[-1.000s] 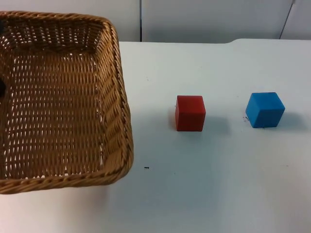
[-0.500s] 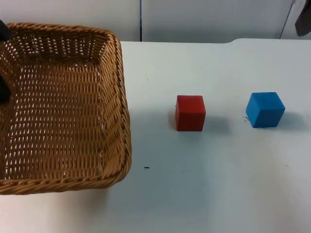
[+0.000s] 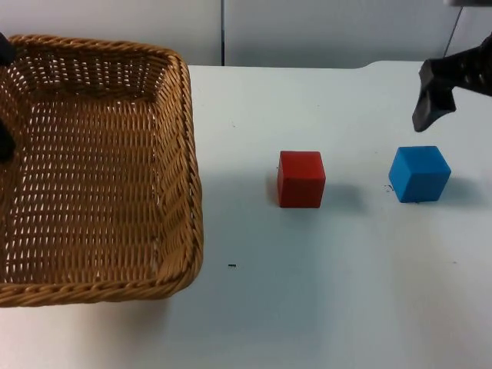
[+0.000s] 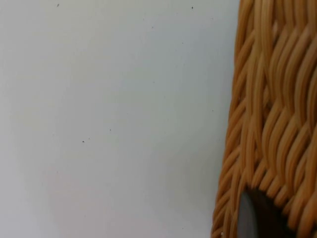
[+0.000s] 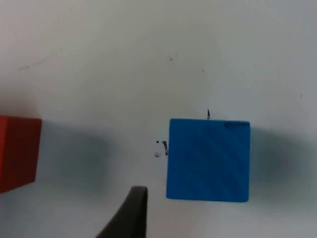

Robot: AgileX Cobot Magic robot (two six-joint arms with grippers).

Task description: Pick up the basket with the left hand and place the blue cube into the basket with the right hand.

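Note:
The brown wicker basket (image 3: 100, 161) fills the left of the top view and is held off the table. My left gripper (image 3: 3, 143) is at the basket's left rim and shut on it; its fingertip (image 4: 258, 216) presses the woven rim (image 4: 267, 124). On the table to the right sits the blue cube (image 3: 419, 174), with a red cube (image 3: 301, 179) between it and the basket. My right gripper (image 3: 460, 109) hangs open just behind and above the blue cube (image 5: 208, 159), not touching it. One of its fingertips (image 5: 130, 214) is above and behind the cube's far side.
The white table (image 3: 307, 307) ends at the grey partition wall (image 3: 323, 31) behind. The red cube (image 5: 17, 152) stands about a cube's width from the blue one. Bare table lies in front of both cubes and between the basket and the red cube.
The right gripper has come in from the upper right and dropped toward the blue cube. The basket has barely moved. Both cubes stayed put.

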